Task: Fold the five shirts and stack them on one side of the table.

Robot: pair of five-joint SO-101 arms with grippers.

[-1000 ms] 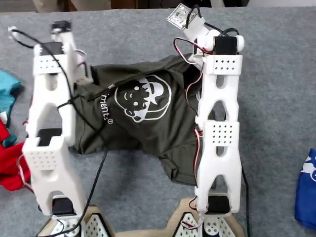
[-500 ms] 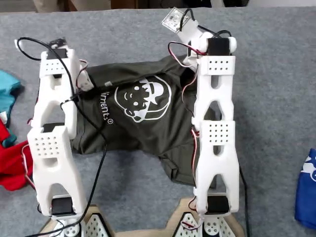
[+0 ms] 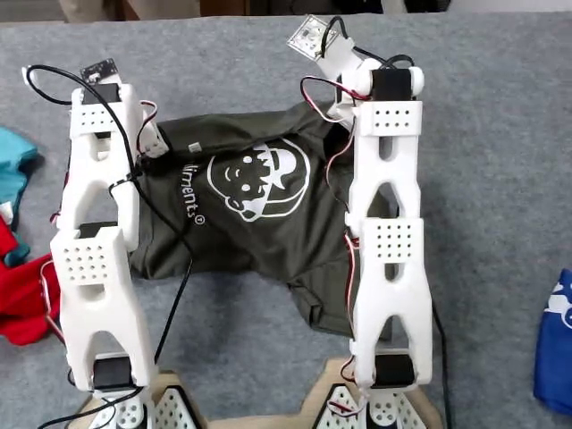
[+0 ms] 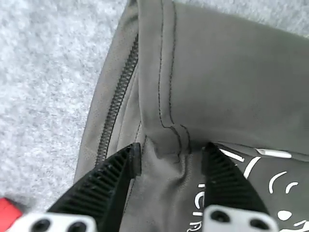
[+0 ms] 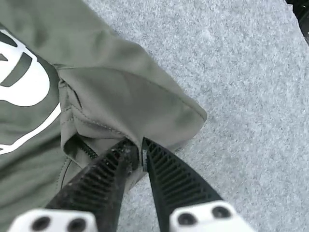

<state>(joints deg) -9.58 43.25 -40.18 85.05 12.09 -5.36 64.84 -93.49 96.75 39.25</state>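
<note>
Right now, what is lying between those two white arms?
The olive shirt, white face print up, spreads over the grey table between the left arm and right arm, as the high view shows.

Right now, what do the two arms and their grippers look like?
The left arm and right arm are white plastic links with grids of small holes and black motors. A black cable trails the left; red-and-white wires run along the right. Both grippers' fingers are black and ribbed.

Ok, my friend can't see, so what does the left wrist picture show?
The left gripper hangs close over an olive shirt, its two black fingers open on either side of a stitched seam. The shirt lies on a grey table cover and has white print on it.
</note>
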